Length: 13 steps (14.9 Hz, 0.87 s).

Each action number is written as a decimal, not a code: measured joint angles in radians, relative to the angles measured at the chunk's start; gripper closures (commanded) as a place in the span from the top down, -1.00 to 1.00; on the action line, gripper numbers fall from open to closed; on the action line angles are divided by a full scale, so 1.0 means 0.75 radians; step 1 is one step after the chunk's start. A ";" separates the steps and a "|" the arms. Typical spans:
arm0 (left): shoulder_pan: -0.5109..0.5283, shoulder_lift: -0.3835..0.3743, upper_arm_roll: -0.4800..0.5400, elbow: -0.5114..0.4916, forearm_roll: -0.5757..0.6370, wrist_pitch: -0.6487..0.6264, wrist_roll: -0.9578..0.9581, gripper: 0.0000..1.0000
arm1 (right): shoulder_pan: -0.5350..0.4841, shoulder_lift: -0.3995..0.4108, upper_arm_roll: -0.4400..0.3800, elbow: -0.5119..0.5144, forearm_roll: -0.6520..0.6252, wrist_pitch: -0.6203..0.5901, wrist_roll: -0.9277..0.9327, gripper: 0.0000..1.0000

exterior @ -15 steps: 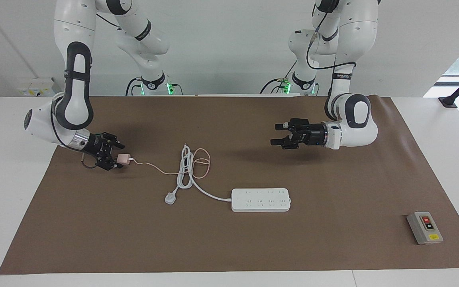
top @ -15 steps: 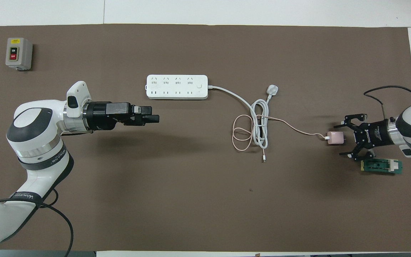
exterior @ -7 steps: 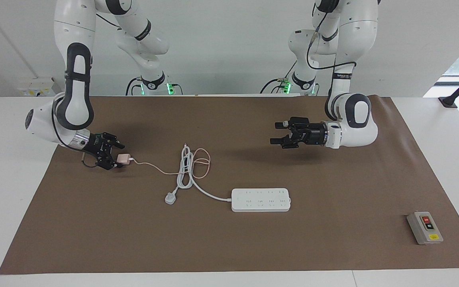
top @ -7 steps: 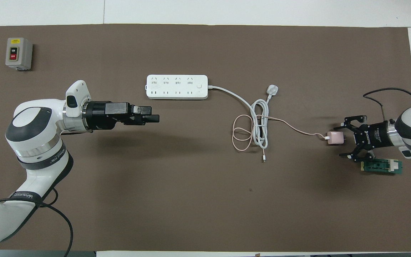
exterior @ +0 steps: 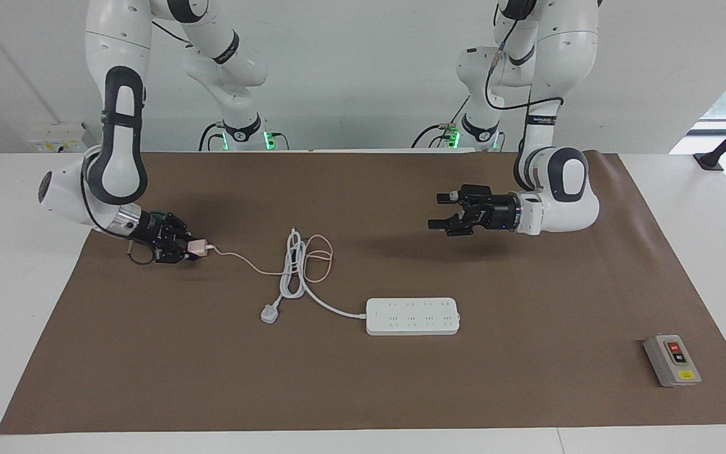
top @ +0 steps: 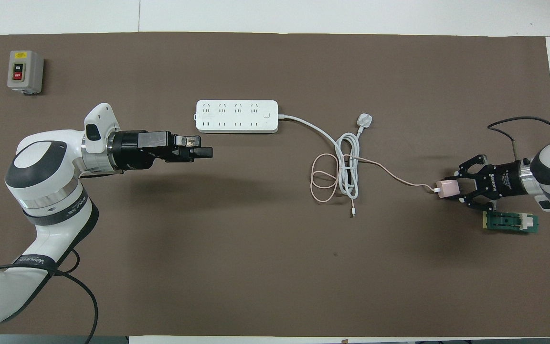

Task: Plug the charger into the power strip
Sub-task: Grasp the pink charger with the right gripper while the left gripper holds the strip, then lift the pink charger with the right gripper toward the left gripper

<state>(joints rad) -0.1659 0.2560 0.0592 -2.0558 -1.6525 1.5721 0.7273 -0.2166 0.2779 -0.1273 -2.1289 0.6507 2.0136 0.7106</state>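
Power strip [exterior: 413, 316] is lying mid-worktop, nothing plugged in. Left gripper [exterior: 438, 212] is hovering over bare mat, fingers spread, idle. Right gripper [exterior: 188, 247] is pinching the charger [exterior: 196, 246] near the right arm's worktop edge.

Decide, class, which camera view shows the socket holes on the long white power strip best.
The overhead view: the long flat white plastic power strip lies face-up there, its two rows of socket holes and round button distinct. The facing view shows the same strip slantwise, its holes only faint specks.
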 measured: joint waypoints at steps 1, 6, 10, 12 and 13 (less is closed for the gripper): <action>0.000 0.000 0.000 0.002 -0.010 0.002 0.000 1.00 | 0.001 0.000 0.002 0.003 0.021 -0.005 0.000 -1.00; 0.000 0.000 0.000 0.005 -0.021 0.006 0.010 1.00 | 0.071 -0.029 0.018 0.128 0.059 -0.136 0.182 -1.00; 0.000 0.000 0.000 0.005 -0.022 0.008 0.013 1.00 | 0.259 -0.102 0.025 0.230 0.084 -0.176 0.447 -1.00; -0.001 0.000 0.000 0.005 -0.022 0.013 0.014 1.00 | 0.329 -0.143 0.026 0.235 0.152 -0.175 0.487 -1.00; -0.002 0.000 0.000 0.005 -0.022 0.017 0.014 1.00 | 0.357 -0.157 0.027 0.241 0.178 -0.174 0.501 -1.00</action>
<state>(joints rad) -0.1676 0.2561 0.0590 -2.0517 -1.6687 1.5849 0.7378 0.0509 0.1598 -0.1073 -1.9485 0.7843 1.8830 1.0863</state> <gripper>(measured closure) 0.000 0.533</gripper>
